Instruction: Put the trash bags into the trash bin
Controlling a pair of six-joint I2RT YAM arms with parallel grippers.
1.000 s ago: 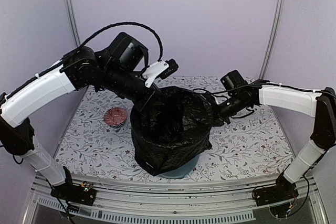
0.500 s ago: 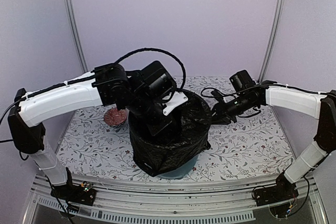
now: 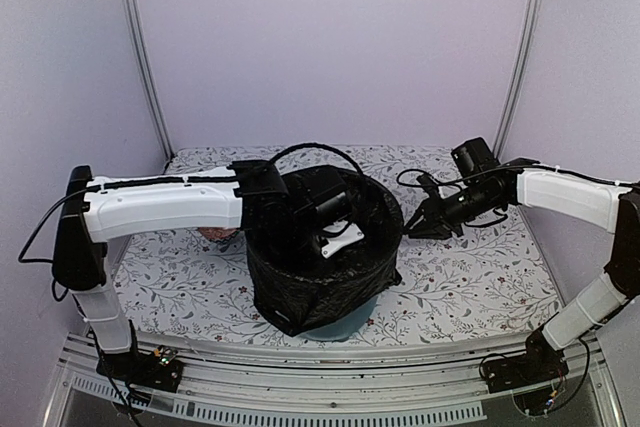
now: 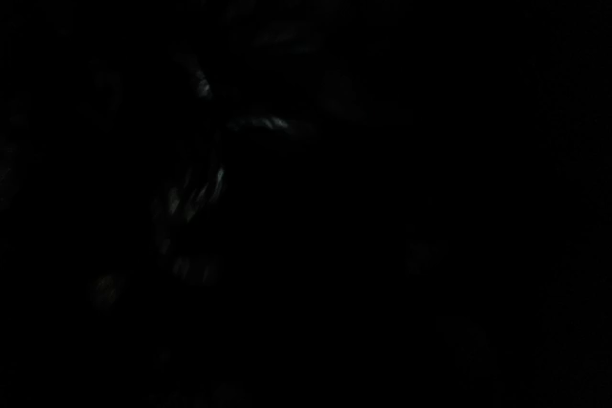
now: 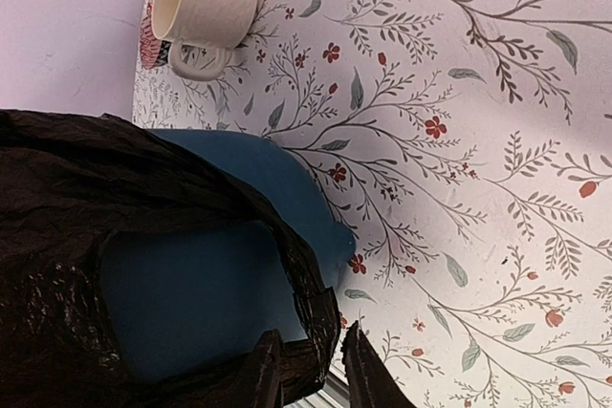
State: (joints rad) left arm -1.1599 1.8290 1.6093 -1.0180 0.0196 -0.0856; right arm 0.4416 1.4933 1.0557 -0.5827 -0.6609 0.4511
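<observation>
The black trash bag (image 3: 300, 292) lines the teal trash bin (image 3: 345, 326) and drapes over its rim and sides; only a strip of teal shows at the bin's base. My left arm's wrist (image 3: 325, 215) reaches down into the bag's opening. Its fingers are hidden, and the left wrist view is almost black, with faint glints of plastic (image 4: 196, 193). My right gripper (image 3: 413, 230) is open just right of the bag. In the right wrist view the gripper (image 5: 311, 379) has its jaws apart, with a fold of the bag (image 5: 316, 322) seen between them against the bin's wall (image 5: 191, 293).
A cream mug (image 5: 206, 7) stands with a red patterned thing (image 5: 148, 40) beside it on the flowered table (image 5: 459, 140), beyond the bin's left side. In the top view the red thing (image 3: 208, 235) is mostly hidden behind my left arm. Metal posts stand at the back corners.
My left arm dropped from above the bag's rim down into the bin. My right gripper came off the bag's right edge, opened and drew back to the right.
</observation>
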